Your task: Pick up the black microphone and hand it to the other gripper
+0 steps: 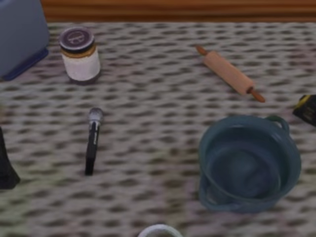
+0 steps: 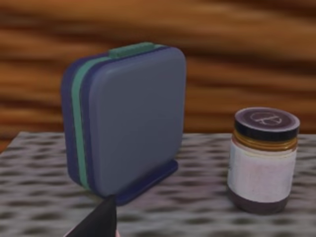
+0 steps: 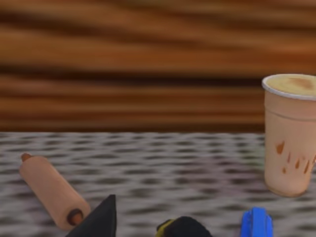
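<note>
The black microphone [image 1: 92,143] lies flat on the patterned table left of centre, with its silver mesh head [image 1: 95,116] toward the far side. It shows in neither wrist view. My left arm [image 1: 6,170] sits at the table's left edge, well left of the microphone. Only one of its fingers [image 2: 101,219] shows in the left wrist view, with bare table beside it and nothing held. The other gripper, on my right arm, is outside the top view. One of its fingers [image 3: 101,219] shows in the right wrist view, and it holds nothing.
A blue case [image 1: 19,34] and a white jar [image 1: 79,54] stand at the far left. A wooden rolling pin [image 1: 229,73] lies far right and a teal pot [image 1: 249,163] near right. At the right are a black-and-yellow object [image 1: 307,108] and a tan cup [image 3: 291,133]. A white rim [image 1: 159,231] is at the front.
</note>
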